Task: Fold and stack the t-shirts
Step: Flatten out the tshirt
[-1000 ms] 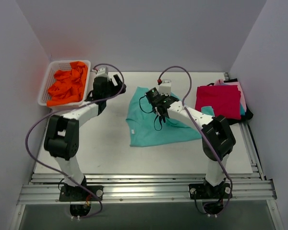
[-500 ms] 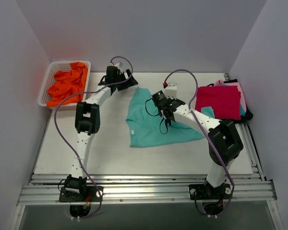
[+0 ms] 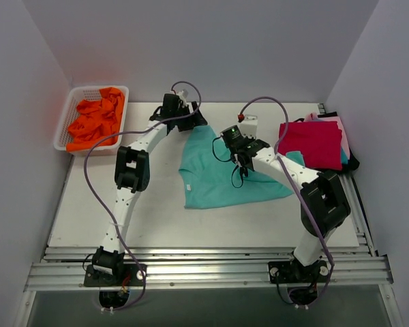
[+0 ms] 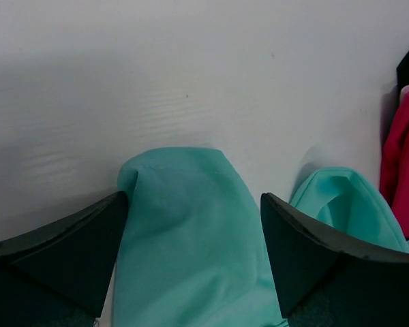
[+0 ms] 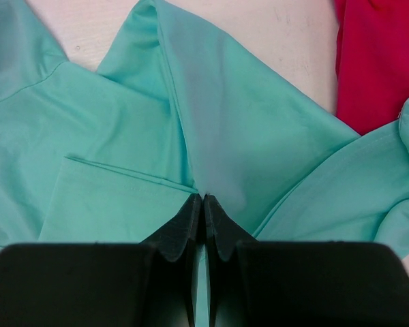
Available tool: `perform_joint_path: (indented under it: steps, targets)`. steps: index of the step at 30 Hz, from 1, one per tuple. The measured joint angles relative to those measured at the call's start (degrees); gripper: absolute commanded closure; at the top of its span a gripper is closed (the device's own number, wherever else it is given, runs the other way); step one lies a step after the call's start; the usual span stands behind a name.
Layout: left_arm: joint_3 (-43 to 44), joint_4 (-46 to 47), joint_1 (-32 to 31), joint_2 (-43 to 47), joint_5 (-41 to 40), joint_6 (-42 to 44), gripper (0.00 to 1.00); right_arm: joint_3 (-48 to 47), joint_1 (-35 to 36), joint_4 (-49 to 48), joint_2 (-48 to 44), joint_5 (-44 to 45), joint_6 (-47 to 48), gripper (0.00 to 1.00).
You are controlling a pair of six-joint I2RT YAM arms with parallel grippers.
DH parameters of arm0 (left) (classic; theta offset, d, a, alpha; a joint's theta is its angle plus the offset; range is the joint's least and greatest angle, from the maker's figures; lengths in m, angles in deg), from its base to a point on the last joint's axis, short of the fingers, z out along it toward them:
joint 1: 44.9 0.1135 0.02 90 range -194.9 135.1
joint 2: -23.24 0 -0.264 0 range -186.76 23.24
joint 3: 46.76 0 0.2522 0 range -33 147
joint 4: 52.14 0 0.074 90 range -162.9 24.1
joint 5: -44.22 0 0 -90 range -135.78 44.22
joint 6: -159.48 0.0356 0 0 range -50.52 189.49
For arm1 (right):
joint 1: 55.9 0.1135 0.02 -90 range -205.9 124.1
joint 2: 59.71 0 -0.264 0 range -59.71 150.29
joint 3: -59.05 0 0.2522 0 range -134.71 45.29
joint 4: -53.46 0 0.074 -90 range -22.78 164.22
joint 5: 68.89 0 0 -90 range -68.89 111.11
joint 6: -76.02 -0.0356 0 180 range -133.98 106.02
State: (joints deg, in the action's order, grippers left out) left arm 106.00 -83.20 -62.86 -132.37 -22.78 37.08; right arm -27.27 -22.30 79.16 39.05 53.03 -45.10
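A teal t-shirt [image 3: 215, 178] lies spread and rumpled in the middle of the table. My right gripper [image 3: 243, 161] is shut on a raised fold of the teal t-shirt [image 5: 259, 129], and the cloth pulls up into its tips [image 5: 203, 199]. My left gripper [image 3: 191, 120] hangs open over the shirt's far left corner, with a teal sleeve [image 4: 187, 225] lying between its fingers [image 4: 61, 252]. At the right edge a crimson t-shirt [image 3: 311, 143] lies folded on top of pink [image 3: 335, 122] and black [image 3: 351, 162] ones.
A white mesh basket [image 3: 67, 120] at the far left holds crumpled orange cloth [image 3: 95, 121]. The back wall stands close behind the left gripper. In the left wrist view the red shirt [image 4: 403, 170] shows at the right edge.
My left arm has stretched from beside the basket rightward to the teal shirt's far corner. The right gripper has shifted slightly right and away, pulling the pinched fold with it.
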Motion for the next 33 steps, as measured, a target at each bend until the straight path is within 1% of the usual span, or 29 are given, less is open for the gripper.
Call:
perform_joint_path:
  steps: [3,4,6,7,8,9,16,17,20,22,24,26,28,30,33]
  targets:
    - [0.0,-0.39,-0.94,-0.35,-0.07,0.13,0.28,0.28,-0.26,-0.17,0.0,-0.31,0.0,1.0]
    - [0.0,-0.35,-1.2,-0.59,-0.02,0.11,0.4,0.33,-0.31,-0.22,0.0,-0.37,0.0,1.0]
    - [0.02,-0.63,-1.62,-0.9,-0.04,0.07,0.53,0.52,-0.57,-0.31,0.0,-0.48,0.07,1.0]
    - [0.02,-0.66,-1.79,-1.11,-0.02,-0.13,0.82,0.63,-0.63,-0.37,0.0,-0.52,0.15,1.0]
    - [0.02,-0.9,-1.88,-1.36,-0.04,-0.07,0.92,0.7,-0.66,-0.46,0.0,-0.59,0.15,1.0]
    - [0.04,-1.25,-1.99,-1.6,-0.2,-0.11,0.97,0.79,-0.7,-0.52,0.0,-0.7,0.17,1.0]
    - [-0.31,-1.36,-1.84,-1.66,0.76,0.02,0.98,1.09,-1.44,-0.9,-0.11,-0.83,0.39,1.0]
    - [-2.49,-0.59,-1.81,-0.33,0.79,0.11,0.98,1.4,-1.44,-1.22,-0.44,-0.85,0.44,1.0]
    - [-14.32,-0.37,-1.81,7.54,-0.57,1.6,0.98,3.52,-1.42,-1.44,-4.07,-0.9,0.98,1.0]
    - [-25.22,-1.33,-1.81,15.89,-2.64,3.08,0.98,4.66,-1.2,-1.07,-8.98,-0.81,1.22,1.0]
    - [-34.03,-2.89,-1.84,25.4,-5.01,4.46,0.98,4.83,-0.72,-1.03,-15.52,-0.61,1.73,1.0]
    - [-41.75,-3.89,-2.08,36.76,-7.26,5.95,0.98,4.57,0.42,-0.92,-22.38,-0.09,2.84,1.0]
    - [-46.51,-4.83,-2.47,47.65,-9.29,7.19,0.98,3.06,2.84,-1.01,-30.1,0.28,4.52,1.0]
    - [-48.89,-5.79,-3.5,59.06,-11.72,8.5,0.98,1.2,5.35,-1.09,-36.33,-0.17,6.49,1.0]
    - [-50.34,-7.15,-7.96,75.21,-16.06,10.73,0.98,-0.76,7.39,-1.51,-44.02,-3.5,9.38,1.0]
